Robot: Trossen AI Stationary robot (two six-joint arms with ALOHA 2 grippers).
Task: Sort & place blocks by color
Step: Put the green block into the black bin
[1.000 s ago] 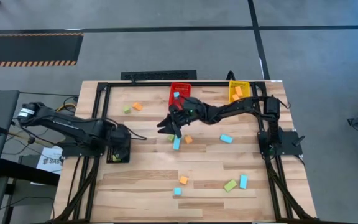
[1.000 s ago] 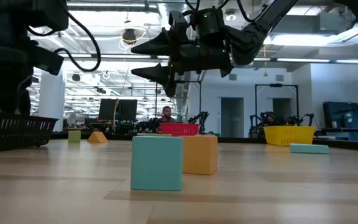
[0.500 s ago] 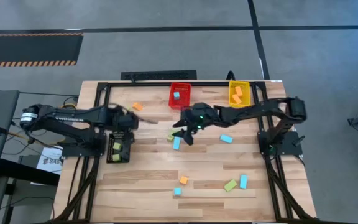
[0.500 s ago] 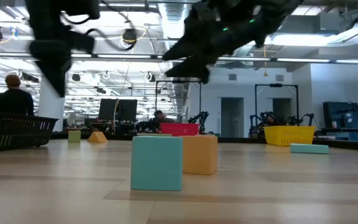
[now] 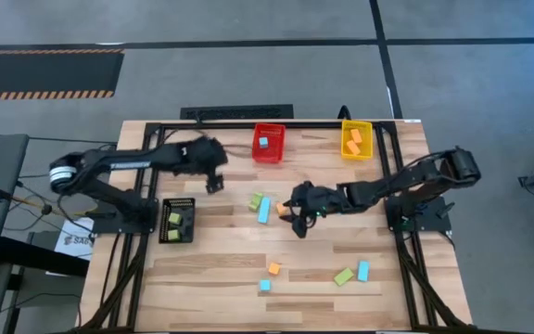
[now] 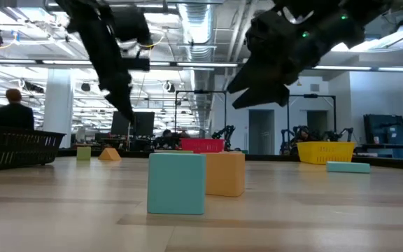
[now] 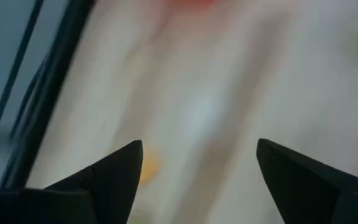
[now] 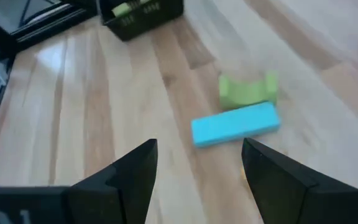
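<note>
Sorting is sitting partway done. In the high view the red bin (image 5: pixel 268 144) at twelve o'clock is holding a blue block (image 5: pixel 263 142), the yellow bin (image 5: pixel 356 139) at one o'clock orange ones, the black bin (image 5: pixel 177 221) at nine o'clock green. Loose blocks are lying mid-tabletop (image 5: pixel 211 278), including a blue bar (image 5: pixel 263 211) and green block (image 5: pixel 255 200), with more toward six o'clock. The right claw (image 5: pixel 298 219) is hovering empty, partly open, beside them; the left claw (image 5: pixel 213 178) is hanging open and empty at eleven o'clock.
</note>
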